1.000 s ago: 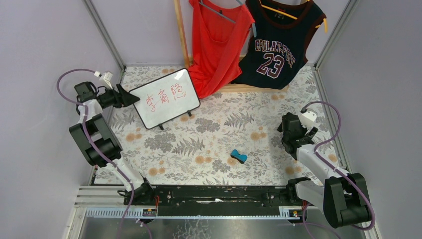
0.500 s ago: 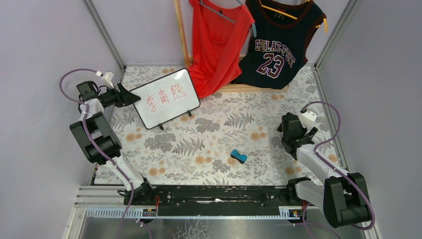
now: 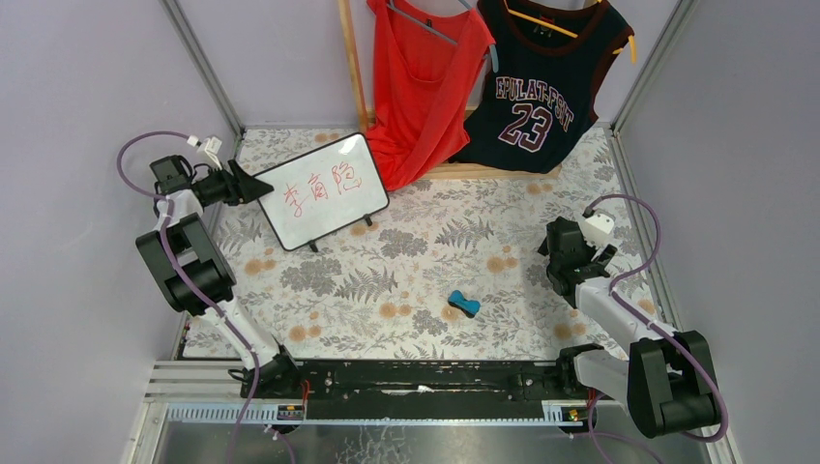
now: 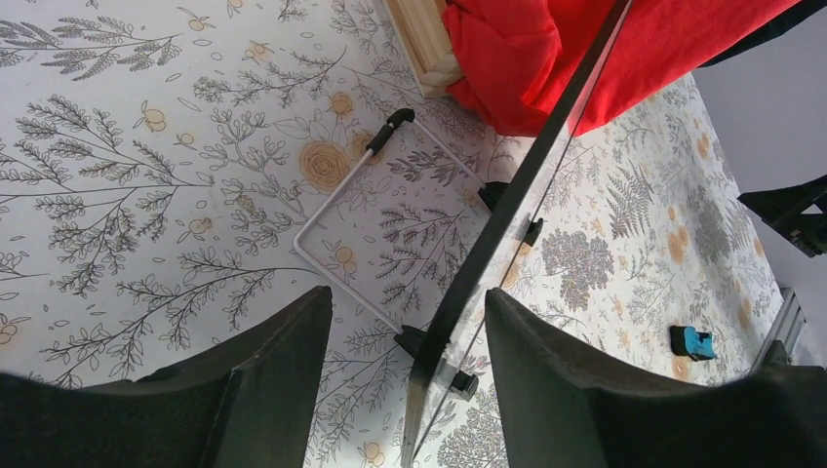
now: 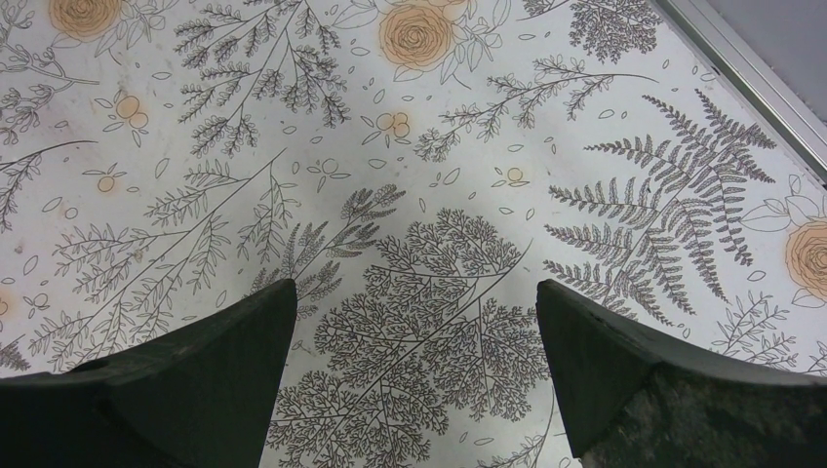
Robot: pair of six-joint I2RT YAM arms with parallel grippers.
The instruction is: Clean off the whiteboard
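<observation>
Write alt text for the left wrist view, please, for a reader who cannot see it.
The open left claw straddles the whiteboard, seen edge-on as a black diagonal line, its wire stand on the floral table. A red top shows beyond; a blue eraser lies far right.

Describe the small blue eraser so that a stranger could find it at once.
Look at the flowered table. Right of its middle, toward the near edge, lies the eraser. It alone is small, blue and bone-shaped; the whiteboard stands far back left.
</observation>
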